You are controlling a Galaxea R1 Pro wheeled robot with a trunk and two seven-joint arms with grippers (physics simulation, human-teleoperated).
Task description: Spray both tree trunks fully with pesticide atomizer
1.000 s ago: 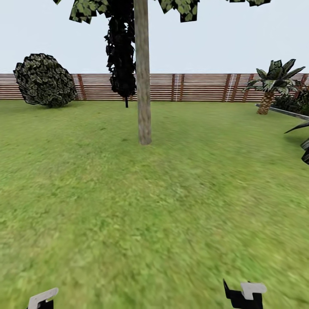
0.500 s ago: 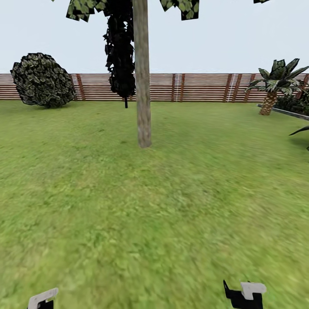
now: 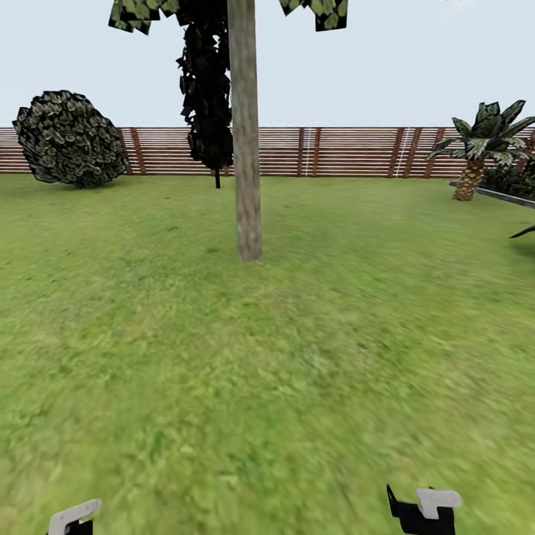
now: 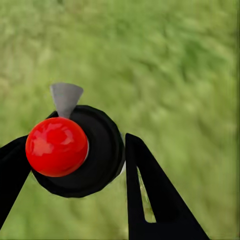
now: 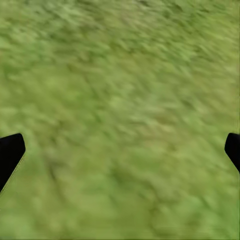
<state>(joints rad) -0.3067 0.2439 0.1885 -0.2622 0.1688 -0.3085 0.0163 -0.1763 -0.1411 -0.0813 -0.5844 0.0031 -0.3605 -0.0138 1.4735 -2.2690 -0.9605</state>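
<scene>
A tree with a thick, pale mottled tree trunk (image 3: 246,148) stands on the lawn straight ahead, some way off. In the left wrist view, my left gripper (image 4: 75,145) is shut on the pesticide atomizer (image 4: 95,150), a round black body with a red knob and a grey nozzle, held above the grass floor (image 4: 180,65). Its white-tipped end shows at the head view's lower left as the left gripper (image 3: 73,515). My right gripper (image 5: 120,150) is open with only grass between its fingers, and the right gripper (image 3: 423,509) sits low on the right. No whitish pesticide shows on the trunk.
A brown slat fence (image 3: 342,151) closes the far side of the garden. A round leafy bush (image 3: 68,139) stands far left, a black-leaved thin tree (image 3: 208,96) behind the trunk, and a small palm (image 3: 483,145) by a raised edge far right. Open grass lies between me and the trunk.
The whole head view has shifted: the trunk's base sits slightly lower and nearer, the bush has drifted left and the palm right. Both grippers keep their places in the view.
</scene>
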